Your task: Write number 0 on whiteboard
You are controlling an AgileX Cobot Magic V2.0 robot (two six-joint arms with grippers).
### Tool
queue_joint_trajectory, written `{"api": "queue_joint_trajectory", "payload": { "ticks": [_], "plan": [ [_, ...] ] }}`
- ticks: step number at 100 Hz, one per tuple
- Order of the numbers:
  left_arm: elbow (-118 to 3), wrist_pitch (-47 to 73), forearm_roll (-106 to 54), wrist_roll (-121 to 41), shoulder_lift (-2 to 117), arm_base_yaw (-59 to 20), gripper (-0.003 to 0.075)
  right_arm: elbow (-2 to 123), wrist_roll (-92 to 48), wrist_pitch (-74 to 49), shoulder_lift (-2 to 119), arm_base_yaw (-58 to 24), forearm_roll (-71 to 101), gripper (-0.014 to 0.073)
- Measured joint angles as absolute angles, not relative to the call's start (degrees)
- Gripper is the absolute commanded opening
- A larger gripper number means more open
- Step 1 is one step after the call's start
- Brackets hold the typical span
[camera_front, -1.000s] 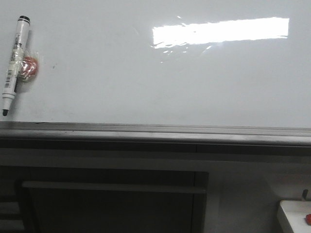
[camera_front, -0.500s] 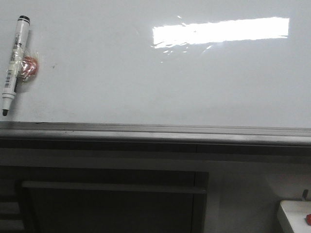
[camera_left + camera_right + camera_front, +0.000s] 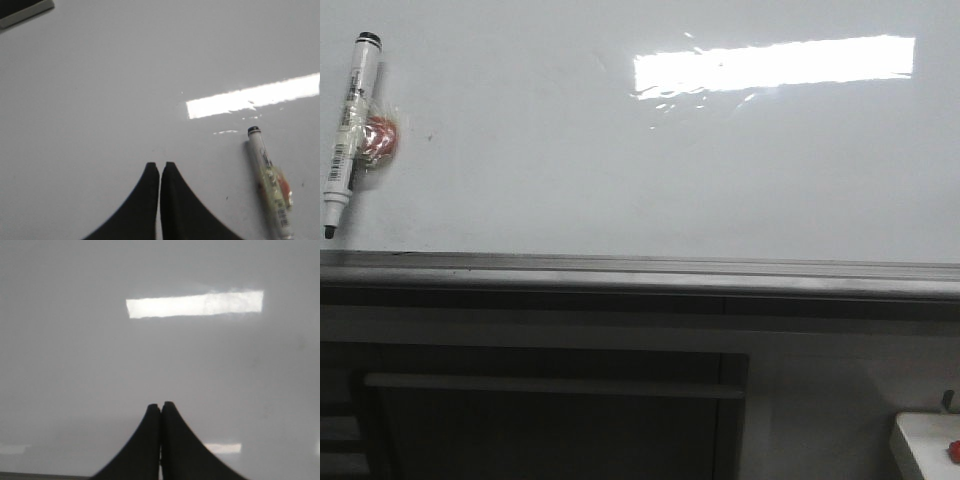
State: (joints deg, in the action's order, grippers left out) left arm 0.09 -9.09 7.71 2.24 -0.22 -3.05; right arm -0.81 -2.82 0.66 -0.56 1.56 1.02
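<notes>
The whiteboard (image 3: 650, 170) fills the front view, glossy white with a grey metal rim (image 3: 640, 270) along its near edge and a bright rectangular glare. No drawn 0 shows on it. A white marker (image 3: 347, 130) with a black cap lies at its far left, on a small red-orange thing (image 3: 380, 140). The marker also shows in the left wrist view (image 3: 270, 185). My left gripper (image 3: 160, 165) is shut and empty above the bare board, apart from the marker. My right gripper (image 3: 161, 404) is shut and empty above the bare board (image 3: 160, 350). Neither gripper shows in the front view.
A small white tray (image 3: 925, 450) with a red item (image 3: 953, 450) sits below the board at the lower right. A dark cabinet front (image 3: 550, 410) lies under the rim. A dark-edged corner (image 3: 22, 10) shows far off in the left wrist view.
</notes>
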Motion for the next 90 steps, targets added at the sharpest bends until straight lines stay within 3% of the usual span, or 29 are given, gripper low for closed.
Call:
{"api": "queue_joint_trajectory", "payload": {
  "ticks": [9,29,50,57,65,74,90],
  "plan": [
    [-0.4,-6.9,4.2,3.5,-0.2,-3.1,-0.0021,0.1,-2.3,-5.4,-0.6,1.6,2.1,-0.0061],
    [-9.6,10.7,3.3,4.0,4.5,-3.1,-0.002,9.4,-2.1,-20.2,1.2,0.8,2.8,-0.006],
    [-18.0,14.5,3.3,4.0,12.5,-3.1,-0.0006,16.9,-2.1,-29.3,7.6,0.7,5.3,-0.006],
    [-18.7,14.5,3.3,4.0,13.8,-3.1,0.0084,17.0,-2.1,-29.7,8.6,0.7,5.8,-0.006],
    [-18.7,14.5,3.3,4.0,14.4,-3.1,0.0288,17.0,-2.1,-29.9,8.9,0.7,5.9,-0.006],
    [-18.7,13.8,2.6,4.1,14.7,-3.1,0.0426,17.0,-2.1,-29.9,8.9,0.7,6.0,-0.006],
    [-16.7,5.4,1.4,4.1,16.3,-3.1,0.0451,17.0,-2.0,-29.9,8.9,0.7,7.1,-0.006]
  ]
}}
